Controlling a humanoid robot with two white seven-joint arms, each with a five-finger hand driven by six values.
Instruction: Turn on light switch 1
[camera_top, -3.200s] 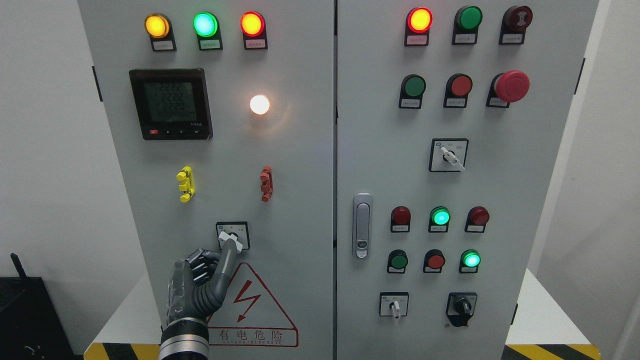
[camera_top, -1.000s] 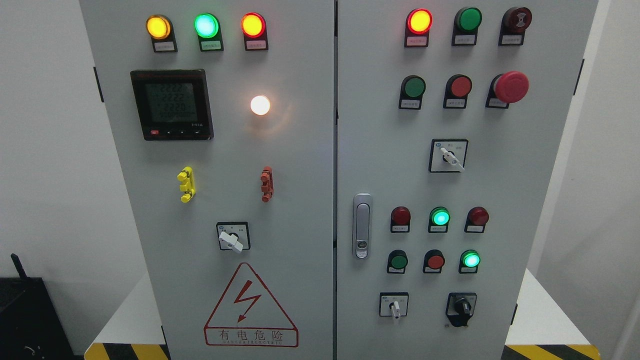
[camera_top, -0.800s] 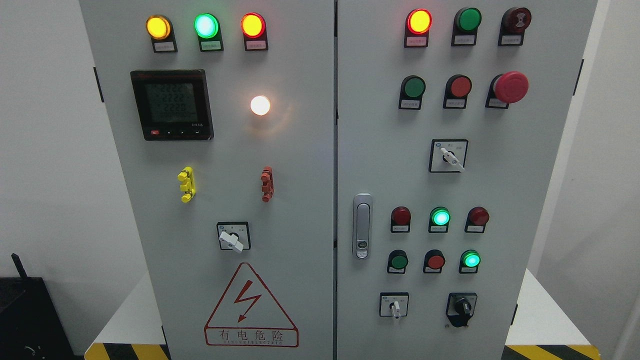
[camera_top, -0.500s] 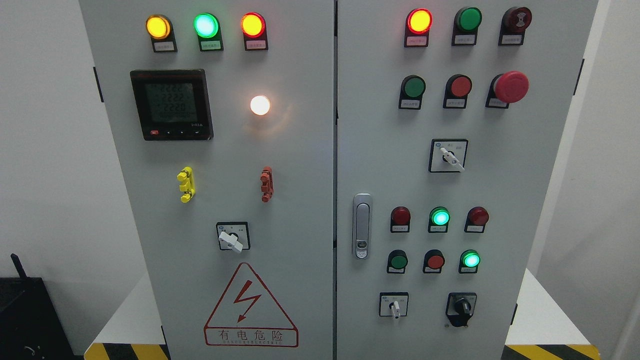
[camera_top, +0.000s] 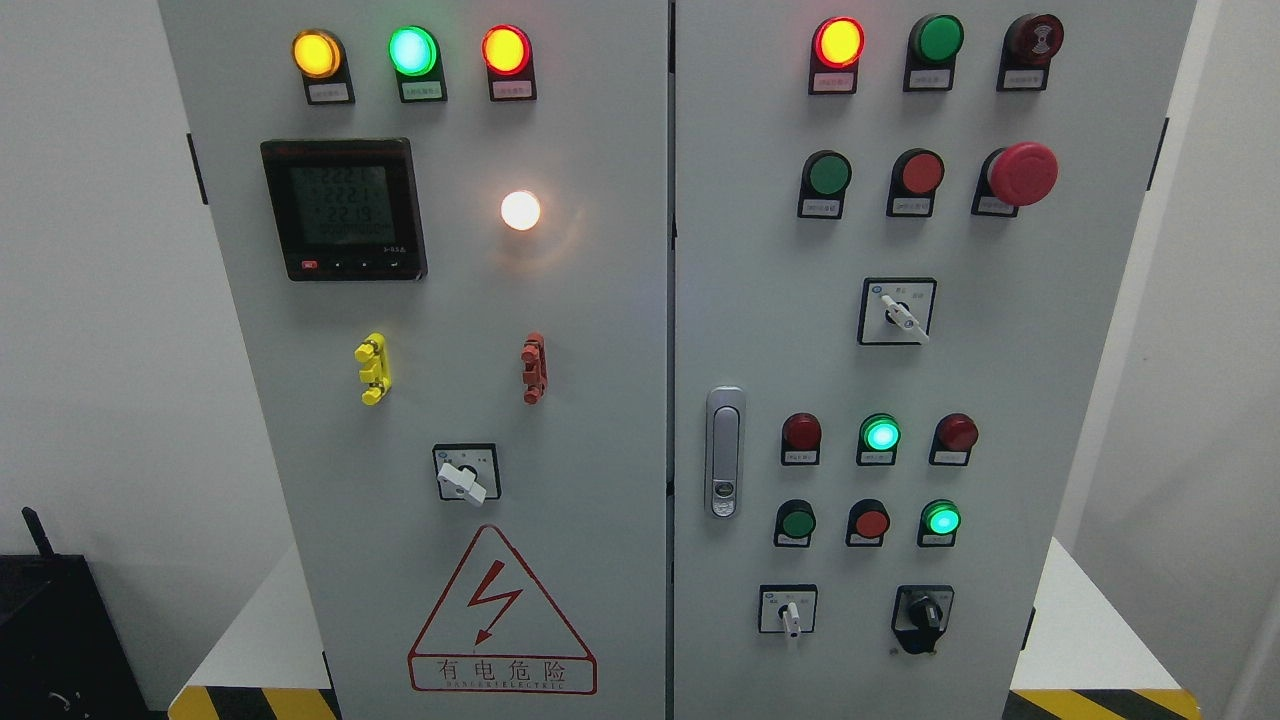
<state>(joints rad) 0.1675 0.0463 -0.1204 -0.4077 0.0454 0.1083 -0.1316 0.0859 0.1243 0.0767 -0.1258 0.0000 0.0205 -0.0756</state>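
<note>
A white rotary switch (camera_top: 463, 482) sits low on the left door of a grey control cabinet (camera_top: 600, 330). Its white lever points down and to the right. A round white lamp (camera_top: 520, 210) above it on the same door glows brightly. No robot hand or arm shows in the head view.
The left door carries three lit lamps at the top, a digital meter (camera_top: 345, 208), a yellow (camera_top: 371, 368) and a red connector (camera_top: 533, 368), and a warning triangle (camera_top: 500, 615). The right door has a handle (camera_top: 724, 451), several lamps and buttons, a red mushroom button (camera_top: 1022, 174) and three more rotary switches.
The left hand that touched the rotary switch 3.2 s ago has dropped out of view. Over the last second only the meter digits changed.
</note>
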